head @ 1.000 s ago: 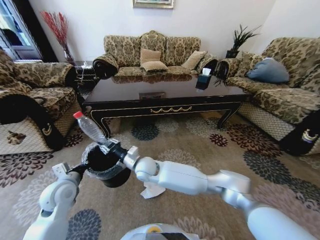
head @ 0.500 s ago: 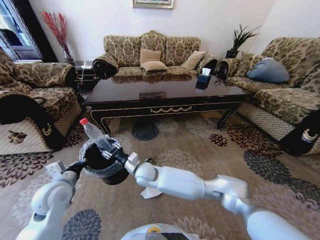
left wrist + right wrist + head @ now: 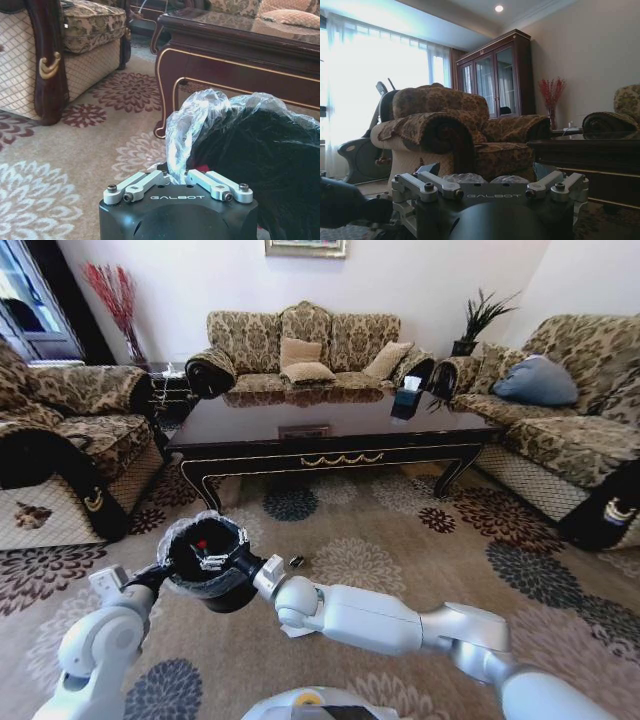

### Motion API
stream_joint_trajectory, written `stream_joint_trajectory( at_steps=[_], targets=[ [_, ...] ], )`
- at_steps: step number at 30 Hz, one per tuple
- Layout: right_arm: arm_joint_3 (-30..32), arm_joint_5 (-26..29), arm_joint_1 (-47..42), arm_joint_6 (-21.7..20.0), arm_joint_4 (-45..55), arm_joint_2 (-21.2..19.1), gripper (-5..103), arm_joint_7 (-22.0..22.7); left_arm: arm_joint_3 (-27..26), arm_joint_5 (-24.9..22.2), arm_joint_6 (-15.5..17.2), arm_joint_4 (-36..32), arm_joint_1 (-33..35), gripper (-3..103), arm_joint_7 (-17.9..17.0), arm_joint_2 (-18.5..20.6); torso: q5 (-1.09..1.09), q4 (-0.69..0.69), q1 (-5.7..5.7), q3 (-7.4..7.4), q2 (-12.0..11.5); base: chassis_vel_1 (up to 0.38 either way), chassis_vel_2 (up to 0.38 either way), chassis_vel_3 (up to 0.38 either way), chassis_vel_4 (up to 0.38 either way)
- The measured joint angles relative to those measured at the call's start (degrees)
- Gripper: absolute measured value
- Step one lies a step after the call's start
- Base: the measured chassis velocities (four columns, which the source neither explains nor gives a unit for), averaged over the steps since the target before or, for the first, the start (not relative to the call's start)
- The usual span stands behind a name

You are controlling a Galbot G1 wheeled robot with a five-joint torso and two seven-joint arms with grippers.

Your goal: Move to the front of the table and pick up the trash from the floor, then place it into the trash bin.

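Left gripper (image 3: 150, 580): low on the left, close to the robot. Its jaws are clenched on the bag at the near rim of the trash bin (image 3: 215, 590). The left wrist view shows the fingers (image 3: 142, 182) pinching the crinkly plastic.

Right gripper (image 3: 222, 558): over the mouth of the bin. Its jaws are spread apart with nothing between them.

Trash bin: black, with a clear bag (image 3: 192, 122) folded over the rim, held up off the carpet (image 3: 400, 530).

Bottle: a red cap (image 3: 201, 544) peeks out from inside the bin.

Tissue (image 3: 292, 630): white, on the carpet, under the right arm.

Small dark bit (image 3: 296, 561): on the carpet just beside the bin.

Coffee table (image 3: 330, 435): long dark wood with gold trim, farther back. A tissue box (image 3: 408, 400) stands on it.
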Motion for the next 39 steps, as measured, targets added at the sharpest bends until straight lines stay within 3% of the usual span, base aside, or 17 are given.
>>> stream_joint_trajectory(
  at_steps=[8, 11, 15, 18, 21, 27, 34, 39],
  targets=[
    [11.39, 2.53, -3.78, 0.16, -5.72, 0.89, 100, 1.34, -7.92, -1.8, 0.0, 5.32, 0.01, 4, 0.85, 1.97, -0.01, 0.01, 0.0, 0.0, 0.0, 0.0, 0.0, 0.0, 0.0],
    [14.02, 2.74, -5.11, -0.74, -7.99, 0.35, 100, 3.38, -11.69, -3.49, 0.0, 8.09, 0.02, 4, 1.07, 3.11, -0.01, 0.0, 0.0, 0.0, 0.0, 0.0, 0.0, 0.0, 0.0],
    [17.99, 2.91, -9.65, -2.33, -11.5, 0.83, 100, 9.24, -16.49, -7.89, -0.16, 12.49, 0.37, 4, 0.96, 4.55, -0.01, -0.01, 0.0, 0.0, 0.0, 0.0, 0.0, 0.0, 0.0],
    [18.95, 2.05, -11.13, -2.93, -12.54, 1.11, 100, 10.27, -17.16, -8.28, -0.49, 13.95, 0.46, 4, 1.0, 4.89, -0.01, -0.01, 0.0, 0.0, 0.0, 0.0, 0.0, 0.0, 0.0],
    [20.09, 0.57, -13.39, -6.36, -15.51, 1.76, 100, 13.06, -18.73, -8.41, -1.25, 17.45, 0.74, 4, 1.25, 5.59, -0.01, -0.01, 0.0, 0.0, 0.0, 0.0, 0.0, 0.0, 0.0],
    [23.0, -0.16, -16.33, -7.13, -20.51, 3.61, 100, 14.82, -19.54, -8.39, -2.08, 21.94, 0.99, 4, 1.99, 6.44, -0.01, -0.01, 0.0, 0.0, 0.0, 0.0, 0.0, 0.0, 0.0],
    [22.69, -0.21, -20.48, -16.79, -22.78, 2.91, 100, 18.54, -19.72, -8.11, -2.38, 24.44, 1.15, 4, 2.6, 6.71, -0.01, -0.01, 0.0, 0.0, 0.0, 0.0, 0.0, 0.0, 0.0],
    [20.44, 5.25, -23.53, -22.99, -22.69, 3.01, 100, 22.18, -19.1, -7.79, -2.4, 24.57, 0.75, 4, 2.62, 6.7, -0.01, -0.02, 0.0, 0.0, 0.0, 0.0, 0.0, 0.0, 0.0]
  ],
)
